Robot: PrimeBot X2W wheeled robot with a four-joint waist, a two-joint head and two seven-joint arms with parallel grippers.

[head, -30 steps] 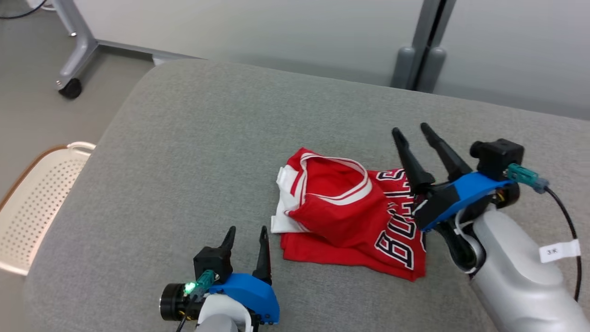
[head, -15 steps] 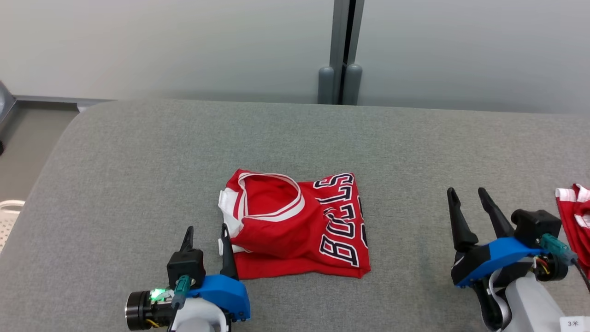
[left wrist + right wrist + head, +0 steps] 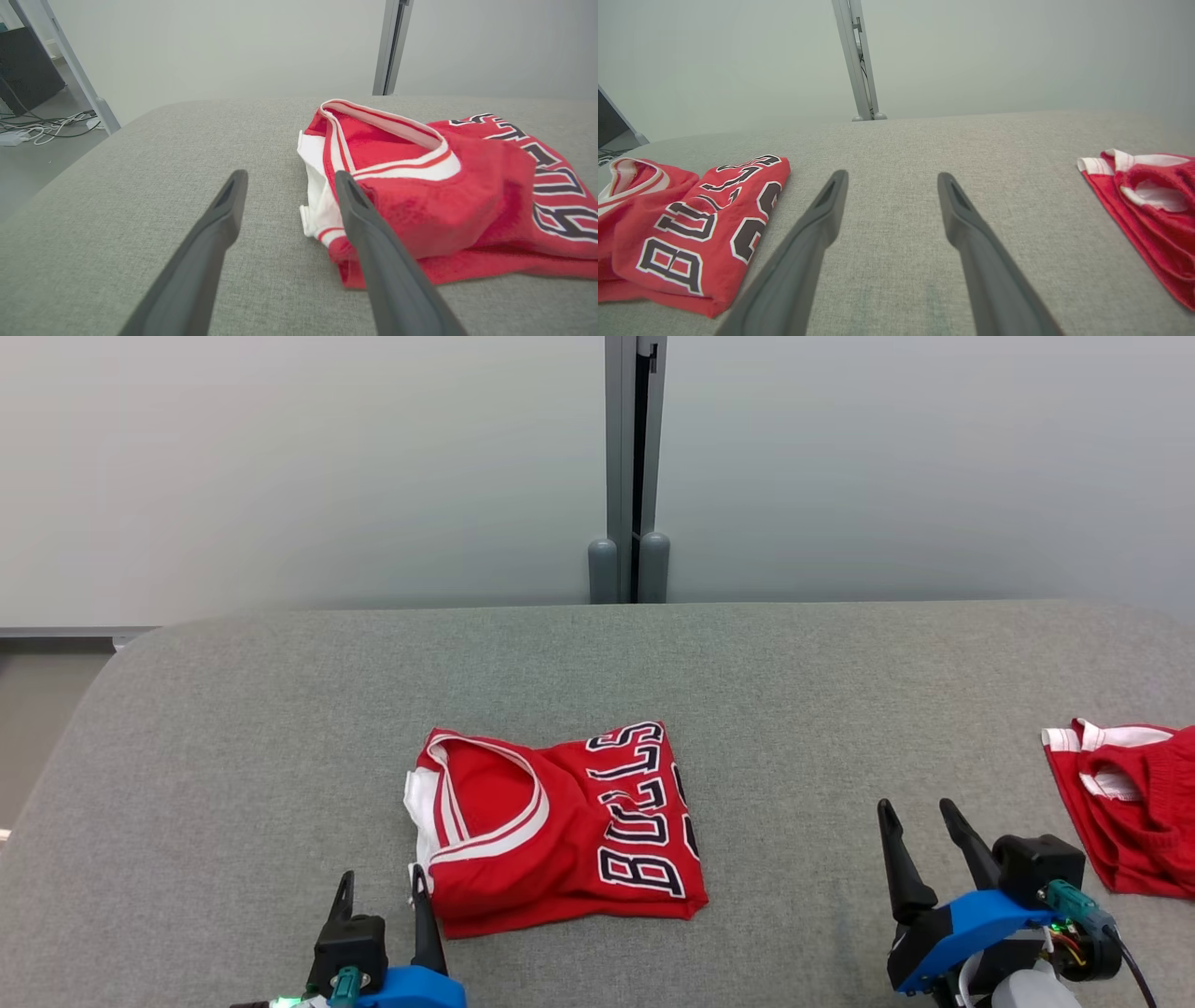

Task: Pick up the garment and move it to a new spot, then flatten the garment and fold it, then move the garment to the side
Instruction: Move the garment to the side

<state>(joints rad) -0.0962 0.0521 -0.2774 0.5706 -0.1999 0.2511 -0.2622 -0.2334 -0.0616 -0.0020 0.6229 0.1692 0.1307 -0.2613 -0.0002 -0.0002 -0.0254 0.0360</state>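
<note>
Two claws are hovering low over the near edge of the grey desk [image 3: 233, 709], both spread wide and holding nothing. The jersey [image 3: 560, 831] is lying folded on the desk, a little left of the middle, its red cloth showing white trim at the neck opening on the left and dark, white-edged letters on the right. The left claw [image 3: 381, 877] is pointing up the head view at the jersey's near left corner. Its right finger [image 3: 369, 224] is overlapping the white trim in the left wrist view, and whether it is touching the cloth cannot be told. The right claw [image 3: 915, 805] is hanging over bare desk, well apart from the jersey, between it and a second garment [image 3: 1130, 821]. That garment, also red with white trim, is lying at the desk's right side and is running out of the head view. Behind the desk a grey post [image 3: 635, 476] is rising against a pale wall.
</note>
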